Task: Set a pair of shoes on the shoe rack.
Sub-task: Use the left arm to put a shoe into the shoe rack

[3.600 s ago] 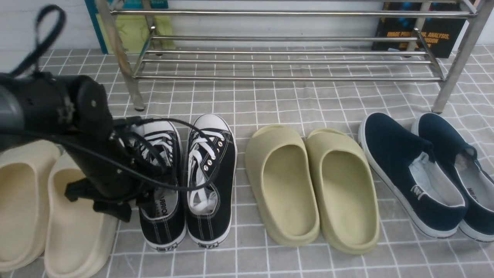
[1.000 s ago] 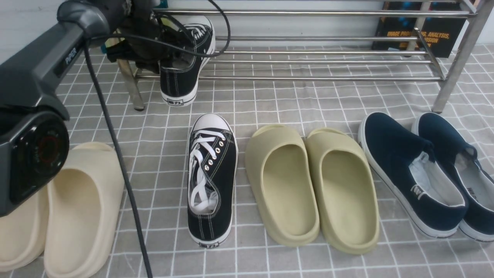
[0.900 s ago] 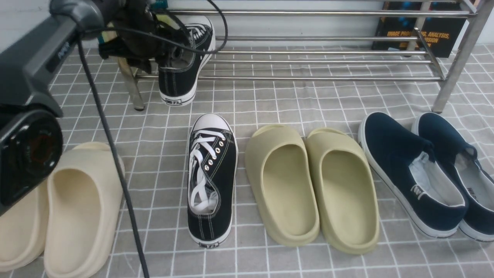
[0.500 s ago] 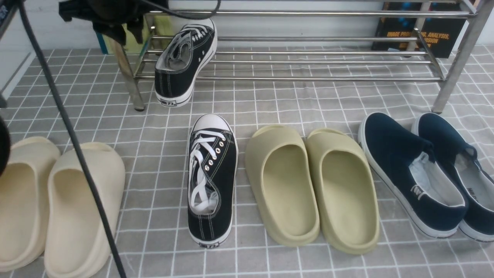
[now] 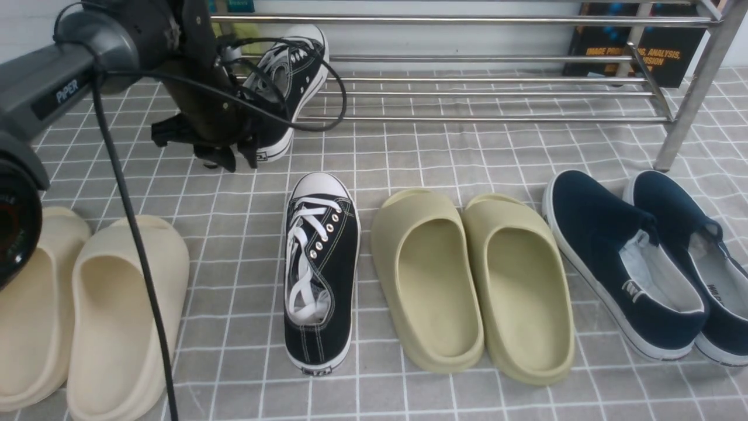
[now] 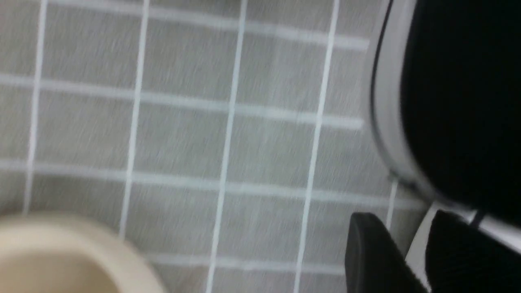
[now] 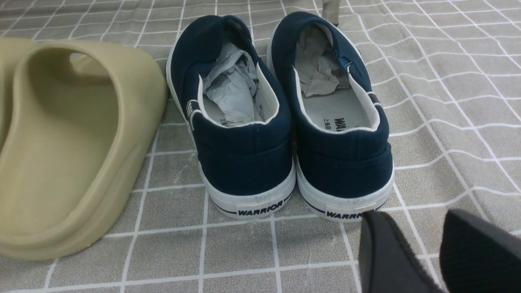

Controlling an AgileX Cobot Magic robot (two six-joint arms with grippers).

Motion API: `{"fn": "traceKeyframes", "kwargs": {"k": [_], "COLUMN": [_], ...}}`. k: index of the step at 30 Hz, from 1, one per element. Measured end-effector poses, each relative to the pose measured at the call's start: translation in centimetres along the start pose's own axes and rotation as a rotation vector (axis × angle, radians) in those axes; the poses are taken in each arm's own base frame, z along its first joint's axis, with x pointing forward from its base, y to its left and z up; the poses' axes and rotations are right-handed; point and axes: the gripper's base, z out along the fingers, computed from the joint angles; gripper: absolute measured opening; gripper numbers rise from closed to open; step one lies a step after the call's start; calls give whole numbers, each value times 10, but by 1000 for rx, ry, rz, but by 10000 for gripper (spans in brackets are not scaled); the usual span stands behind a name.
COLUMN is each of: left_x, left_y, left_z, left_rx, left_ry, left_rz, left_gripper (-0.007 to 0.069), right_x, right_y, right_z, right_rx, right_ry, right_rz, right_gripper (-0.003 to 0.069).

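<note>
The lone sneaker (image 5: pixel 320 269) looks light, its canvas soft; best pinched at the stiffer heel rim. Left claw (image 5: pixel 236 161) hangs open, empty.

We count two black sneakers (image 5: pixel 320 269), two olive slippers (image 5: pixel 426 280), two beige slippers (image 5: pixel 117 327), two navy slip-ons (image 5: pixel 619 263) and one shoe rack (image 5: pixel 467 20). One sneaker (image 5: pixel 286 70) sits just beside the fingers (image 5: pixel 225 164) of the left gripper (image 5: pixel 236 159); the other lies well apart from them.
</note>
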Motion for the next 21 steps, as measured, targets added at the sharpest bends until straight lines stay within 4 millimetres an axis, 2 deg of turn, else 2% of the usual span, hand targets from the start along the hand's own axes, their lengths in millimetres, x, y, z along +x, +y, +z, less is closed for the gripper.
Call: {"fn": "traceKeyframes", "kwargs": {"k": [9, 14, 18, 21], "left_x": [-11, -11, -9, -8], "left_y": [-8, -7, -4, -4], "left_z": [2, -2, -22, -62], "left_rx": [94, 74, 23, -1], "left_ry": [-124, -113, -53, -22], "left_rz": [-54, -41, -15, 24], "left_gripper": [217, 217, 217, 217], "right_x": [0, 0, 0, 0], "right_y": [0, 0, 0, 0], "right_z": [0, 0, 0, 0], "right_rx": [0, 0, 0, 0], "right_ry": [0, 0, 0, 0], "right_rz": [0, 0, 0, 0], "right_gripper": [246, 246, 246, 242]}}
